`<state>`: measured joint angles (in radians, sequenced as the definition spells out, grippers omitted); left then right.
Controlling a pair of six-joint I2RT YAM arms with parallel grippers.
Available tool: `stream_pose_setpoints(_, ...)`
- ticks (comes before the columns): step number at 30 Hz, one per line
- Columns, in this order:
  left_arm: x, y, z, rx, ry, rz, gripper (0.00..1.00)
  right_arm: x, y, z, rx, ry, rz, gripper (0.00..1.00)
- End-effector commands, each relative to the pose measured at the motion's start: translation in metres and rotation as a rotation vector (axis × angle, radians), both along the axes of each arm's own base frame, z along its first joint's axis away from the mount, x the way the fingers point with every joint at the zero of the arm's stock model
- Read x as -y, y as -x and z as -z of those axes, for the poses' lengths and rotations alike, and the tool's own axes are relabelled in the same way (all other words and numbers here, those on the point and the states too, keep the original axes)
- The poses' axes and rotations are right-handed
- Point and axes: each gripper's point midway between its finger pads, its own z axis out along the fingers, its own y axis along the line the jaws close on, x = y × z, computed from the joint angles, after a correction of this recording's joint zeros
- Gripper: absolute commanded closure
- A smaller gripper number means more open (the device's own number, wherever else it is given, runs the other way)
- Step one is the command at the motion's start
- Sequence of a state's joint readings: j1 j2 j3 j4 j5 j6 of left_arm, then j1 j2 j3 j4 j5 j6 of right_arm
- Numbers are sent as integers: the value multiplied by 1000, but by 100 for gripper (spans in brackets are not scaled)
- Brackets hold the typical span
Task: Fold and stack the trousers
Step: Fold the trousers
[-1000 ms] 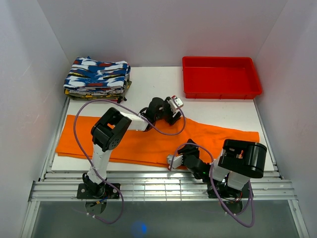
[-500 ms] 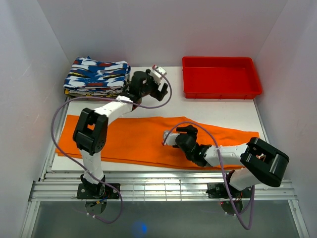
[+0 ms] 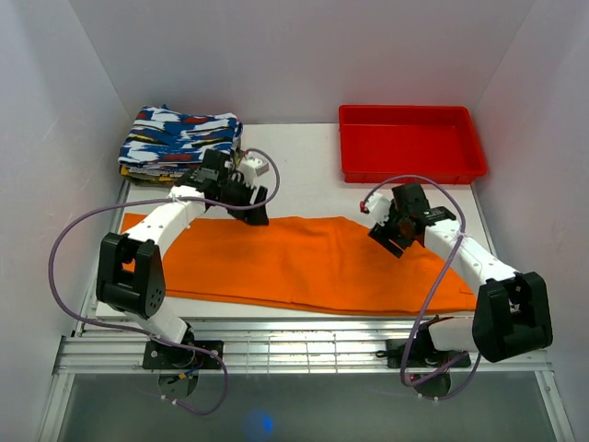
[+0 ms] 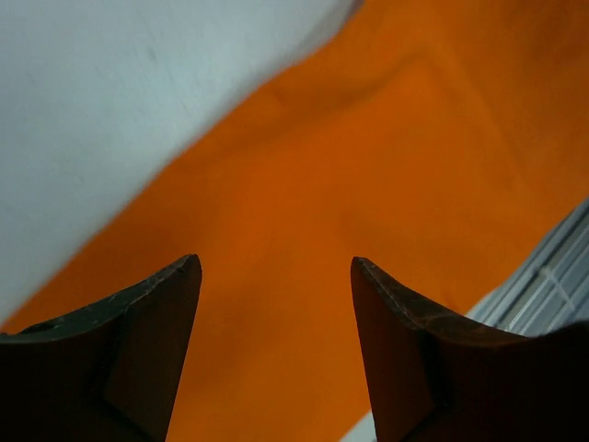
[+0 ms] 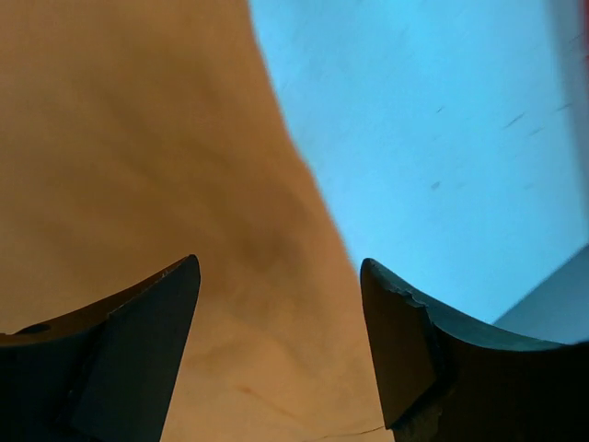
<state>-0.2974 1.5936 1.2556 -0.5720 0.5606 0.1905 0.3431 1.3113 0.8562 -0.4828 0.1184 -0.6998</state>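
**Top external view:** The bright-orange trousers (image 3: 304,262) are lying spread flat in a long band across the near half of the white desk (image 3: 304,170), reaching from its left edge almost to its right. The left pincer (image 3: 256,214) is hanging over the cloth's far edge on the left side, its jaws standing apart with nothing between them. The right pincer (image 3: 390,241) is hovering over the far edge on the right side, likewise spread and gripping nothing. A stack of blue, white and red patterned folded clothes (image 3: 179,143) is sitting in the far left corner. A red tray (image 3: 411,173) is resting in the far right corner. Both are lying apart from the trousers.

**Left wrist view:** The left pincer (image 4: 274,262) is pointing down at the trousers (image 4: 350,184), its two dark fingers (image 4: 147,350) standing wide with only orange cloth showing in the gap. The cloth's edge is running diagonally against the bare desk (image 4: 110,92), and a slatted rail (image 4: 552,285) is showing at lower right. The tips are not touching the fabric.

**Right wrist view:** The right pincer (image 5: 278,262) is gaping just as wide and holding nothing. The trousers (image 5: 120,138) are filling the left of the frame, and the desk (image 5: 414,120) is filling the right. The cloth's curving edge is passing between the two fingers (image 5: 129,359).
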Motion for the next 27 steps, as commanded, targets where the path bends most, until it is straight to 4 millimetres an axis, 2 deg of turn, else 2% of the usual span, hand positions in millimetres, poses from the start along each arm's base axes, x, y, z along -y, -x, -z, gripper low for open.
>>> stream_pose_setpoints(1, -31, 67, 63, -301, -151, 23, 27, 24, 74, 24, -333, -59, -12, 27)
stream_pose_setpoints(4, -53, 83, 97, -403, -243, -5, 29, 62, 94, 38, -424, -7, 72, 32)
stream_pose_setpoints(6, -62, 87, 109, -437, -272, -23, 32, 85, 103, 48, -470, 22, 118, 32)
stream_pose_setpoints(9, -74, 92, 133, -494, -319, -50, 33, 122, 106, 70, -520, 82, 216, 32)
stream_pose_setpoints(11, -78, 89, 147, -526, -338, -81, 33, 137, 84, 74, -487, 104, 257, 32)
stream_pose_setpoints(12, -79, 85, 151, -533, -339, -101, 33, 143, 79, 85, -525, 108, 280, 31)
stream_pose_setpoints(13, -77, 76, 149, -523, -328, -114, 33, 149, 69, 86, -521, 127, 297, 31)
stream_pose_setpoints(14, -75, 70, 150, -526, -322, -133, 33, 154, 40, 78, -462, 130, 313, 31)
stream_pose_setpoints(15, -75, 65, 154, -533, -324, -145, 33, 157, 31, 86, -483, 126, 329, 30)
stream_pose_setpoints(16, -74, 60, 154, -529, -325, -153, 33, 159, 19, 85, -472, 130, 346, 30)
stream_pose_setpoints(17, -72, 47, 150, -508, -318, -163, 32, 163, -2, 80, -460, 126, 361, 30)
stream_pose_setpoints(19, -71, 37, 148, -504, -310, -177, 31, 161, -16, 74, -457, 104, 376, 29)
stream_pose_setpoints(20, -71, 25, 137, -483, -289, -191, 30, 163, -24, 66, -442, 103, 373, 28)
stream_pose_setpoints(23, -71, 13, 105, -459, -202, -206, 25, 165, -24, 55, -428, 122, 354, 27)
stream_pose_setpoints(25, -92, 7, 83, -442, -163, -266, 22, 171, -11, 58, -444, 165, 326, 25)
stream_pose_setpoints(26, -100, 12, 78, -465, -156, -286, 20, 176, -7, 56, -441, 176, 327, 24)
stream_pose_setpoints(27, -123, 10, 72, -469, -142, -344, 19, 181, 4, 62, -467, 200, 329, 24)
